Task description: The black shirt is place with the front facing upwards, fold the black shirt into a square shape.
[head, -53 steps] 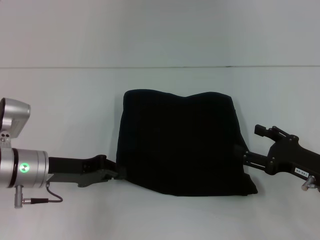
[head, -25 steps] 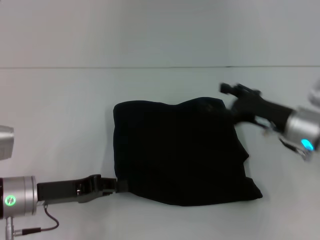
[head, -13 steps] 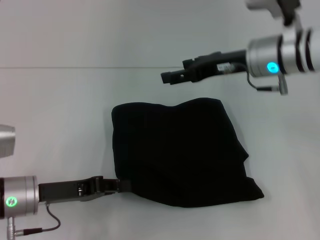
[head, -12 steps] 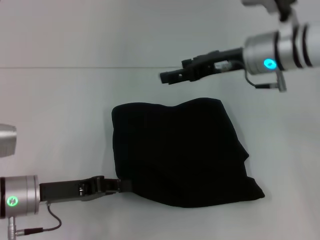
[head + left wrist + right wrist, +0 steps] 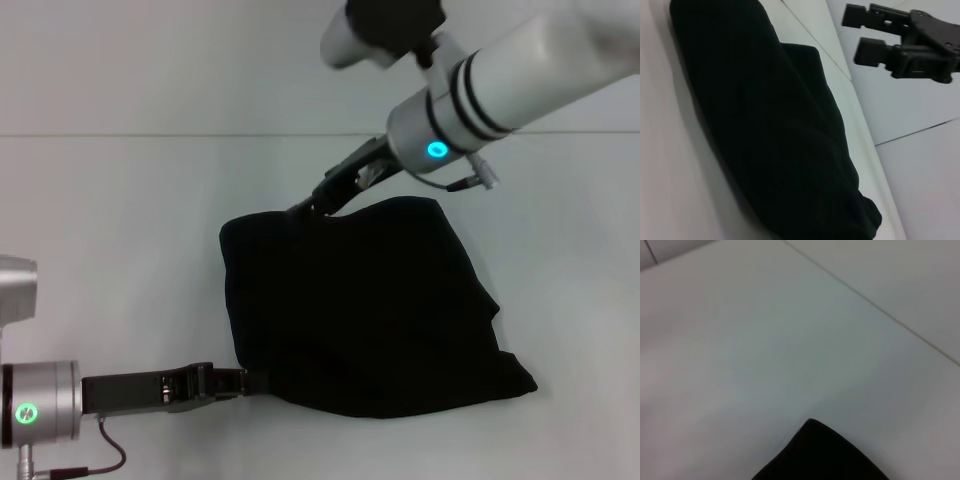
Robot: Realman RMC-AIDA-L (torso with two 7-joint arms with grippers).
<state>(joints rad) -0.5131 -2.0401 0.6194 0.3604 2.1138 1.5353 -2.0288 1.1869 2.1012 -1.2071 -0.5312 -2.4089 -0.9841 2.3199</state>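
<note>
Squaring underway: black shirt (image 5: 365, 305) lies folded; right gripper (image 5: 312, 204), open, reaches its far edge; left gripper (image 5: 242, 379) at near corner, grip unclear; next, tidy edges.

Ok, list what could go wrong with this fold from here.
1. The left end effector sits at the near left corner of the black shirt; any pull could drag the bundle out of square.
2. The right end effector is at the far edge, which already bows unevenly, so it may catch only one layer.

- One black shirt (image 5: 360, 305) is lying folded on one white table (image 5: 120, 220).
- Two grippers are showing: left gripper (image 5: 245, 379), right gripper (image 5: 310, 205).
</note>
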